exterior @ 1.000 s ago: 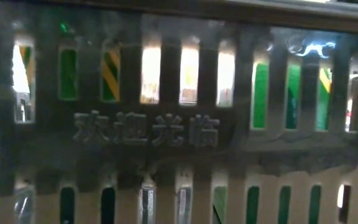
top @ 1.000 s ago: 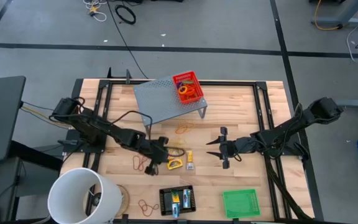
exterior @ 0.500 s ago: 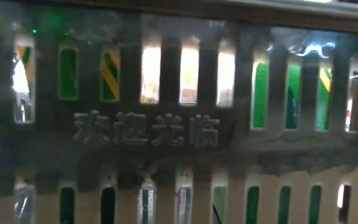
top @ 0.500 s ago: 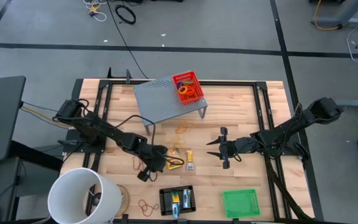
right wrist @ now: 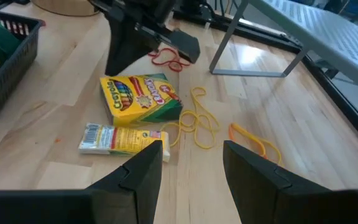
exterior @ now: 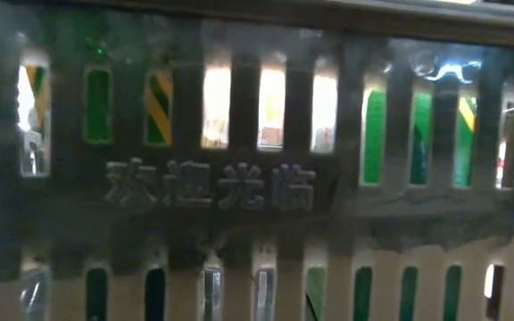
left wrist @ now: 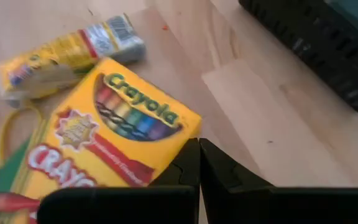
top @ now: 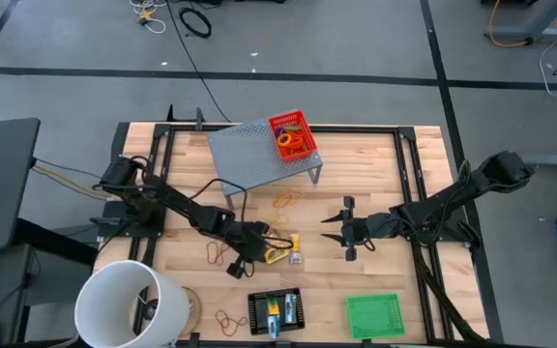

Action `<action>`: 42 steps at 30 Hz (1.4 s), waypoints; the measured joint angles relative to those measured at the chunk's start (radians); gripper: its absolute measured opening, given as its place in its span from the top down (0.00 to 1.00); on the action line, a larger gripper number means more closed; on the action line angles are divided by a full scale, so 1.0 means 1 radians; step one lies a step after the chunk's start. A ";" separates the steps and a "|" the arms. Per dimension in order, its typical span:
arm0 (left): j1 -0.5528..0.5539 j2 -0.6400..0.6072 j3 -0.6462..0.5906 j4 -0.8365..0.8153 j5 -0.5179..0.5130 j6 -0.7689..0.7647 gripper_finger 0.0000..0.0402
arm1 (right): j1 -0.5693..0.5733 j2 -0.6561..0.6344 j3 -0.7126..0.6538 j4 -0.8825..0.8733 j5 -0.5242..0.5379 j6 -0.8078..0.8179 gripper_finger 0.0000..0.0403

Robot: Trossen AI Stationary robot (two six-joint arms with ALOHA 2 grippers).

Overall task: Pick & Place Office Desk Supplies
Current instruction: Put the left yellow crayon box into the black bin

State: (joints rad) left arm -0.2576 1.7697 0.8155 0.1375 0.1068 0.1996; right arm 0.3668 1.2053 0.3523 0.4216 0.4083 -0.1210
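Left gripper (left wrist: 199, 163) pressed together, tips against crayon box (left wrist: 107, 140). Right gripper (right wrist: 192, 163) spread, hovering empty near small packet (right wrist: 122, 139).

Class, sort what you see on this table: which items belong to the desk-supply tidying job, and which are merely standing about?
Job items: crayon box; small packet; rubber bands; red tray holding coloured rings; black tray; green tray.

Standing about: grey riser; white bucket; floor cables.
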 joint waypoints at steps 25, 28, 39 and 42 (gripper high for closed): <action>0.118 0.218 0.151 0.231 -0.077 0.065 1.00 | -0.002 0.295 0.233 -0.222 -0.009 -0.384 0.43; 0.126 0.218 0.151 0.237 -0.084 0.062 1.00 | -0.002 0.366 0.299 -0.240 0.038 -0.414 0.42; 0.107 0.212 0.150 0.211 -0.083 0.066 1.00 | -0.025 0.505 0.429 -0.458 0.090 -0.468 0.47; 0.106 0.212 0.150 0.213 -0.079 0.069 1.00 | -0.030 0.504 0.429 -0.461 0.089 -0.481 0.49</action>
State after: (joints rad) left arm -0.1513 1.9820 0.9657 0.3505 0.0274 0.2687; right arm 0.3367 1.7096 0.7815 -0.0397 0.4969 -0.6016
